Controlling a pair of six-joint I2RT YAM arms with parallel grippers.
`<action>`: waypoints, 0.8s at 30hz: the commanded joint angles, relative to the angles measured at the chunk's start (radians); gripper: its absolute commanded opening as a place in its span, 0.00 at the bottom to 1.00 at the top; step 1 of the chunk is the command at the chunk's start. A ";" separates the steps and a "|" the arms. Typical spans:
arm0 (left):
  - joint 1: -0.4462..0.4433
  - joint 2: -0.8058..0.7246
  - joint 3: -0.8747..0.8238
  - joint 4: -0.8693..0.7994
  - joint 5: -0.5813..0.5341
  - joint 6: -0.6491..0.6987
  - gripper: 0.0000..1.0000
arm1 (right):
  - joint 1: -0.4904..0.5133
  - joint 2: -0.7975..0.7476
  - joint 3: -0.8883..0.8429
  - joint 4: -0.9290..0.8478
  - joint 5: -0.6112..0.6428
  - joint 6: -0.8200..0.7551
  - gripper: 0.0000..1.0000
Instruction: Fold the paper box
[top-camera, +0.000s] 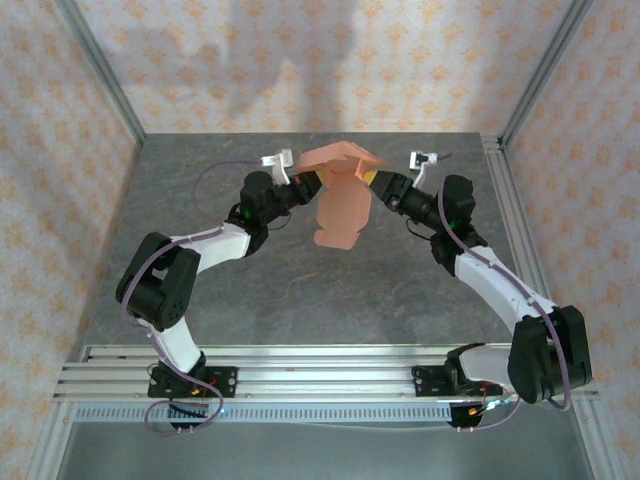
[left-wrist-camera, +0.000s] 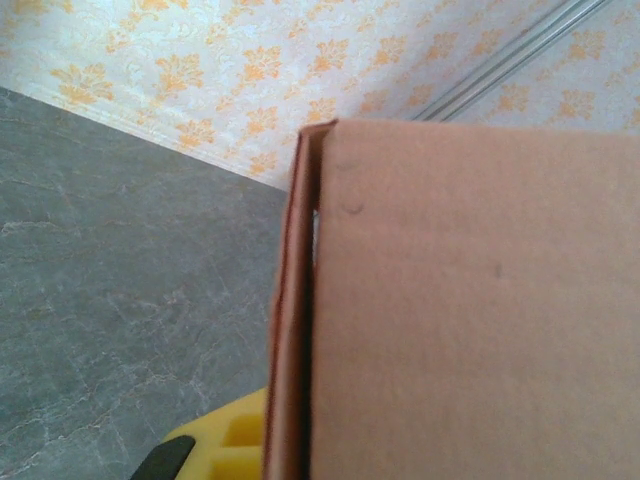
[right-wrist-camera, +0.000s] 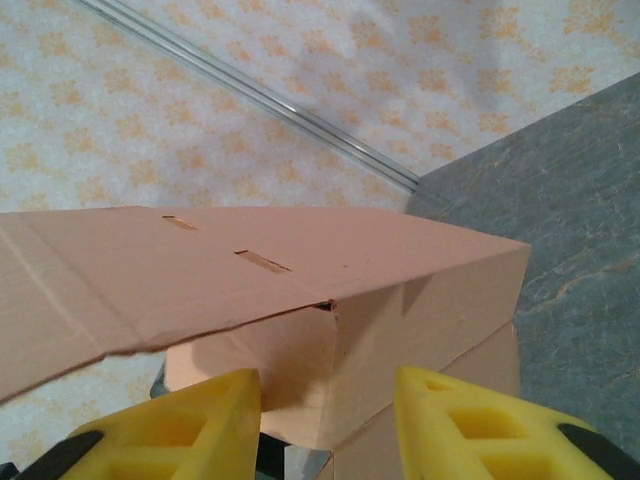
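Up in the air over the back of the table (top-camera: 300, 290), the paper box (top-camera: 340, 205) looks maybe half done (one end has its walls up, but a long slotted flap hangs loose, untucked), with the left gripper (top-camera: 303, 181) pinched on its edge and the right gripper (top-camera: 374, 180) spread around a corner.

Salmon paper box (top-camera: 340, 212), partly folded, raised midair

Salmon-orange box (top-camera: 338, 200) before pale patterned walls (top-camera: 300, 60).
The box is plain salmon-orange; the fingers (right-wrist-camera: 470, 420) are yellow with black; the arms (top-camera: 215, 245) white and black; the table (top-camera: 300, 290) grey, marbled; the walls cream with orange floral motifs.
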 joint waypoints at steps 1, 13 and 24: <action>0.002 0.007 0.035 0.008 -0.004 0.024 0.00 | 0.004 0.015 0.026 0.022 0.021 -0.016 0.35; -0.032 -0.027 0.041 -0.181 -0.084 0.201 0.00 | 0.004 -0.005 0.028 -0.080 0.068 -0.059 0.00; -0.033 -0.018 0.044 -0.180 -0.104 0.201 0.00 | 0.005 -0.017 0.026 -0.156 0.125 -0.107 0.00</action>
